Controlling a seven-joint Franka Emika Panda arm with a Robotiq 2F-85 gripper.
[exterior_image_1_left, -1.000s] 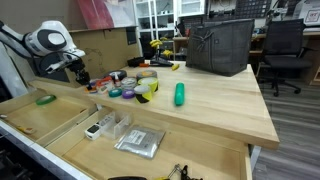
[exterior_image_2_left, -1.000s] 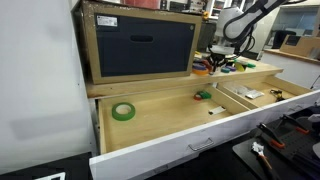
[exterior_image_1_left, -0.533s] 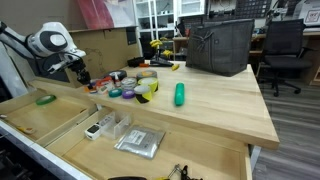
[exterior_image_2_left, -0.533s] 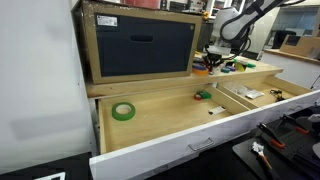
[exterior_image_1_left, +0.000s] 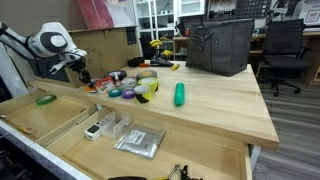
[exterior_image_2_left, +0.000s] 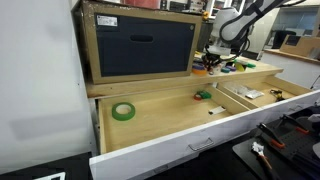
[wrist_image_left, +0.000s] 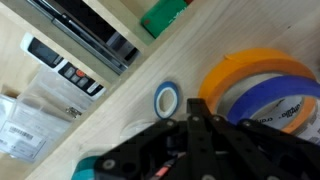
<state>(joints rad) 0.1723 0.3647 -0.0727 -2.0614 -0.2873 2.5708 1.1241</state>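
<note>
the gripper (wrist_image_left: 200, 128) is closed, with nothing seen between its jaws, and it hovers over the wooden table (exterior_image_1_left: 220, 100); near it in the wrist view are three tape rolls: one orange roll (wrist_image_left: 248, 60), one large blue roll (wrist_image_left: 290, 90) touching it, and one small blue roll (wrist_image_left: 166, 98) standing on edge. in the open drawer (exterior_image_2_left: 165, 128) lies one green tape roll (exterior_image_2_left: 123, 111).

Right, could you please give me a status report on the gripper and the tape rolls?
Gripper shut, nothing visibly held. Small blue tape roll just ahead of it, orange tape roll beside that. Nothing seen in the way.
</note>
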